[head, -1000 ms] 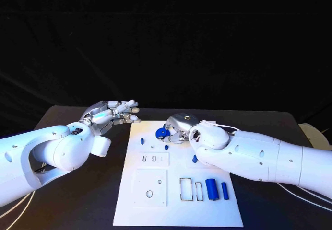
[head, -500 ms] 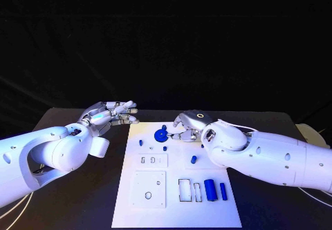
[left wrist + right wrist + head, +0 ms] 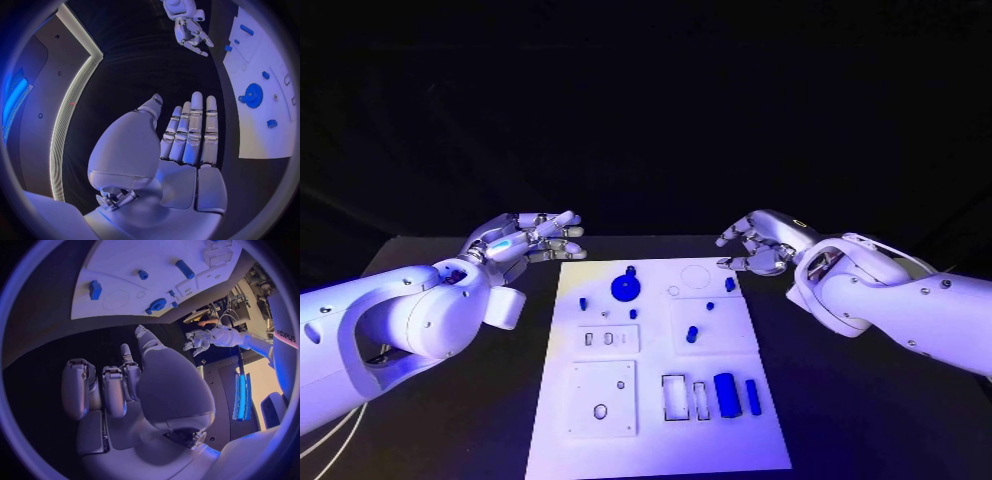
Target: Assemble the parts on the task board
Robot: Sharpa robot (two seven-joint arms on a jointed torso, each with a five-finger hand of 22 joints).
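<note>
The right hand (image 3: 759,245) has been drawn back from the task board (image 3: 661,440) within the last second and is now held off the board's far right corner, above the black table (image 3: 459,420); nothing is held in it, its fingers loosely curled but apart. The round blue gear (image 3: 626,287), earlier pinched under that hand, is now seen standing alone on the far part of the board, just left of a faint empty circle, so that part is judged to be placed and released. The left hand (image 3: 531,238) is unchanged, raised beyond the board's far left corner, fingers straight and slightly apart in the left wrist view, gripping nothing. Remaining work is suggested by the loose pieces: a large blue cylinder (image 3: 726,394) and a thinner blue bar (image 3: 753,396) lie at the near right beside an empty rectangular slot (image 3: 674,397); a short blue peg (image 3: 691,334) lies mid-board, and smaller blue pieces are scattered round the gear. The table is matt black, backed by dark drapery; violet light falls across the board.
</note>
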